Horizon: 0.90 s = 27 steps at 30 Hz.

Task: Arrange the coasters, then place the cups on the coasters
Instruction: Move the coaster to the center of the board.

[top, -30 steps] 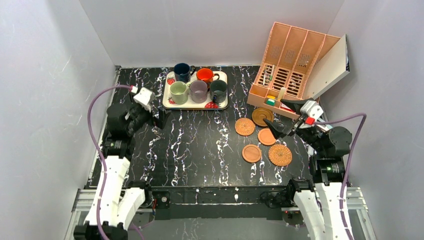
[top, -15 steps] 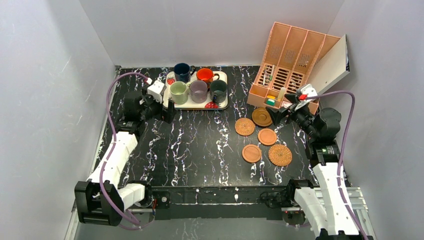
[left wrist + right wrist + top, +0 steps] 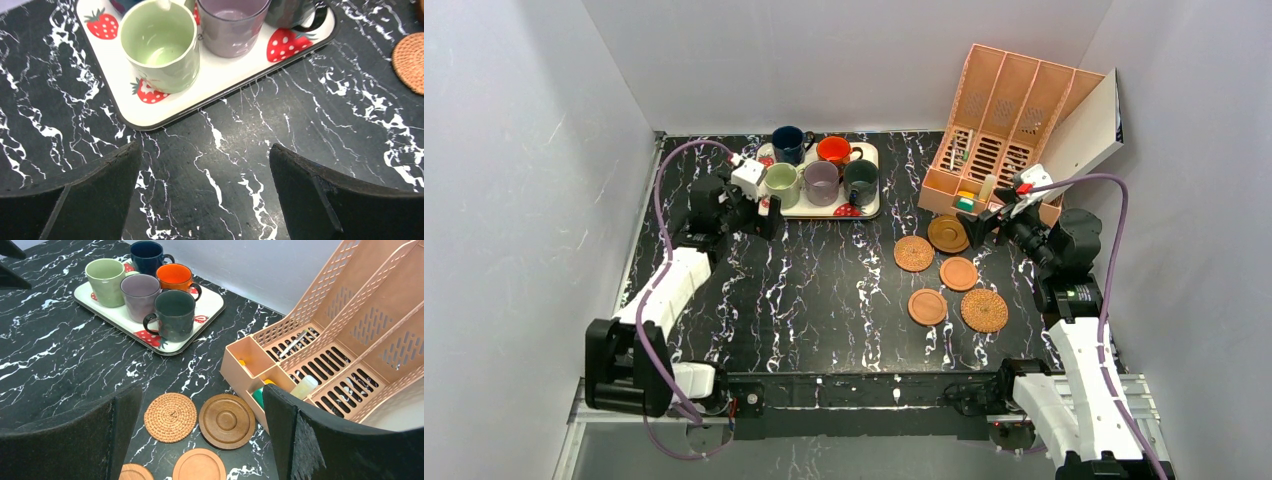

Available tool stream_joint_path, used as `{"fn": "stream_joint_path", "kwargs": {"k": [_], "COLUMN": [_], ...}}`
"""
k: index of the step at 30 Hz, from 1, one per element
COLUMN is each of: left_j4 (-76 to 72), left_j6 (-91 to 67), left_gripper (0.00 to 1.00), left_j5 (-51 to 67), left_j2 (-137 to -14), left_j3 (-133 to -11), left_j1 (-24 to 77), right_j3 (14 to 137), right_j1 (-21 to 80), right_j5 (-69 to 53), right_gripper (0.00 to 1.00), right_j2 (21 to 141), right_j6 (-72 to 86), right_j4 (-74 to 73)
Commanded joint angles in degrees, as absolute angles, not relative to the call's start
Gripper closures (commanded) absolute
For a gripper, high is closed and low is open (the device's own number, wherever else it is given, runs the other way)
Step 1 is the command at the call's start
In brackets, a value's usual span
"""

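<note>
Left gripper (image 3: 203,150) now nearer tray (image 3: 225,70), jaws wide, right gripper (image 3: 202,390) wide too, grey-green cup (image 3: 285,12) cropped.

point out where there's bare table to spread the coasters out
Widest bare patch: the middle of the table, bordered by the tray behind, the coasters on the right and the near edge in front. A narrower strip lies between tray and organizer. Crowded: the tray, packed with cups, and the coaster cluster beside the organizer.
</note>
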<state>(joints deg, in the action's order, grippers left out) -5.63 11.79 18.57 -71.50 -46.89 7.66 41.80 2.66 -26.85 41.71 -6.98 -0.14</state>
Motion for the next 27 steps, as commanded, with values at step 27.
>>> {"fn": "stream_joint_path", "kwargs": {"k": [27], "left_j4": [-26.81], "left_j6": [5.71], "left_gripper": [0.02], "left_j5": [4.53], "left_j2": [-80.50], "left_j3": [-36.30], "left_j1": [7.81], "right_j3": [41.31], "right_j1": [3.18], "right_j5": [-27.77], "right_gripper": [0.02], "right_j2": [43.69], "right_j6": [-8.75], "right_j4": [3.69]}}
